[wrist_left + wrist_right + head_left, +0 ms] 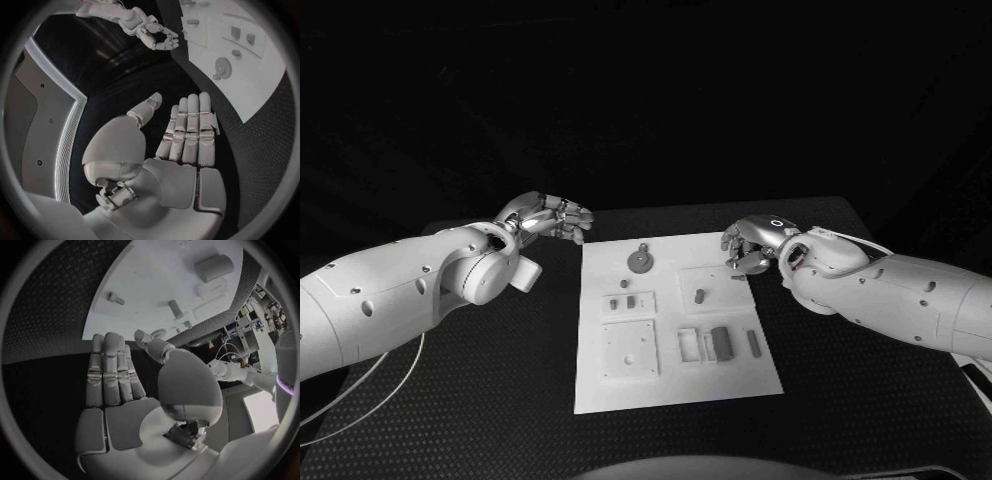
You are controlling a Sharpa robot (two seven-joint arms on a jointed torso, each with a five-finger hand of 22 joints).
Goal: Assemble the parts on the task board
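The white task board lies in the middle of the black table, carrying grey parts. A round piece with a stem is near its far edge, a small peg sits in a square plate, and a dark block and a cylinder lie further forward. My left hand hovers off the board's far left corner; its fingers are partly curled and hold nothing. My right hand is at the board's far right corner, fingers partly curled and empty. The board lies between them and me.
A square grey plate and a pale bracket also lie on the board, with two small pieces in a socket plate. Black table surrounds the board on both sides. The left wrist view shows my right hand beyond the board.
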